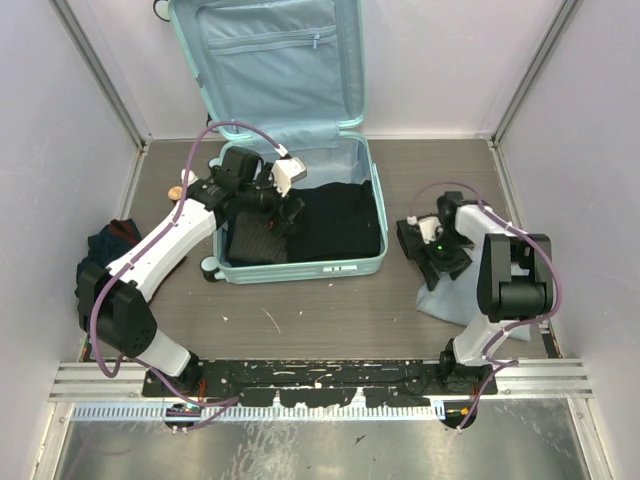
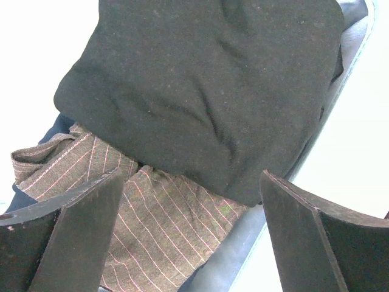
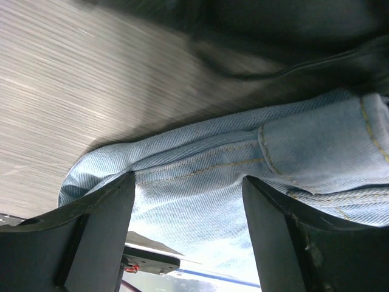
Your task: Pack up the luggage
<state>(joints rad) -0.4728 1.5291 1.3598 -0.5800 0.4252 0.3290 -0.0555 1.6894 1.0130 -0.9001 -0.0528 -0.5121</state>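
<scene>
The luggage [image 1: 300,270] lies open at the back of the table, its lid [image 1: 265,60] leaning on the rear wall. A black garment [image 1: 335,220] [image 2: 200,91] fills its right part, overlapping a brown striped garment [image 2: 164,225] on the left. My left gripper [image 1: 283,213] [image 2: 191,182] hovers open inside the case above the striped cloth, holding nothing. My right gripper [image 1: 437,268] [image 3: 188,179] is low over a light blue denim piece [image 1: 445,302] [image 3: 243,164] on the table to the right. Its jaws stand wide, straddling a denim fold.
A heap of dark clothes [image 1: 110,245] lies by the left wall. A small orange round object [image 1: 172,190] sits left of the case. White walls close in both sides, and the arms' mounting rail [image 1: 320,375] runs along the near edge.
</scene>
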